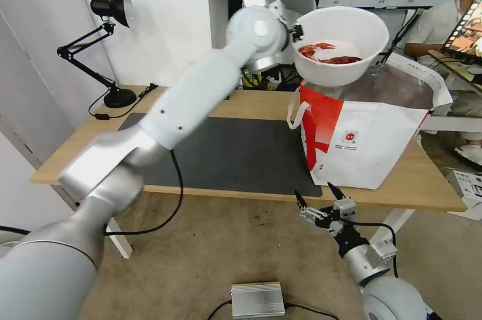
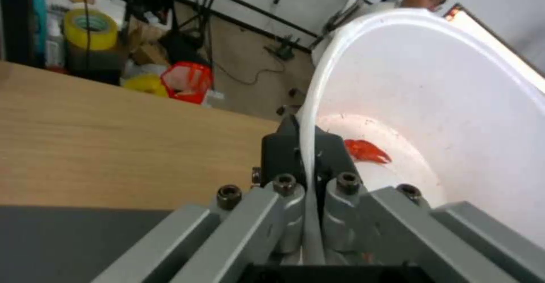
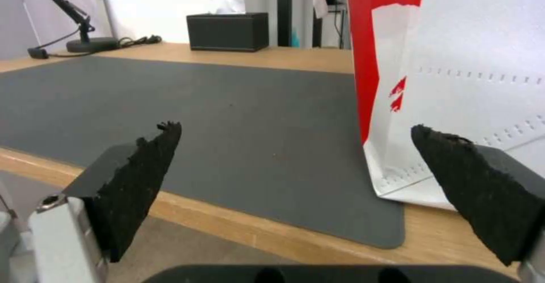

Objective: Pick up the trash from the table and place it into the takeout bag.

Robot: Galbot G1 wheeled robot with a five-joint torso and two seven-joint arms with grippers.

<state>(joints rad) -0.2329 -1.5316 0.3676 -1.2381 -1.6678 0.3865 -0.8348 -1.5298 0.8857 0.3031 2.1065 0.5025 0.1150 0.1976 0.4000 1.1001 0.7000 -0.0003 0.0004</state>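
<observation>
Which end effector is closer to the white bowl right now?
Left. The left end effector is clamped on the white bowl's rim, holding it above the takeout bag. The right end effector hangs open below the table edge.

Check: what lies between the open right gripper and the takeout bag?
Nothing: in the right wrist view, bare grey mat and table edge separate the right gripper from the takeout bag.

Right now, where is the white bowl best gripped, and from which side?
By its thin rim, from the side, as the left claw does now: one finger inside the wall, one outside. The white bowl is wide and open, held above the takeout bag, so only the rim offers a narrow edge.
</observation>
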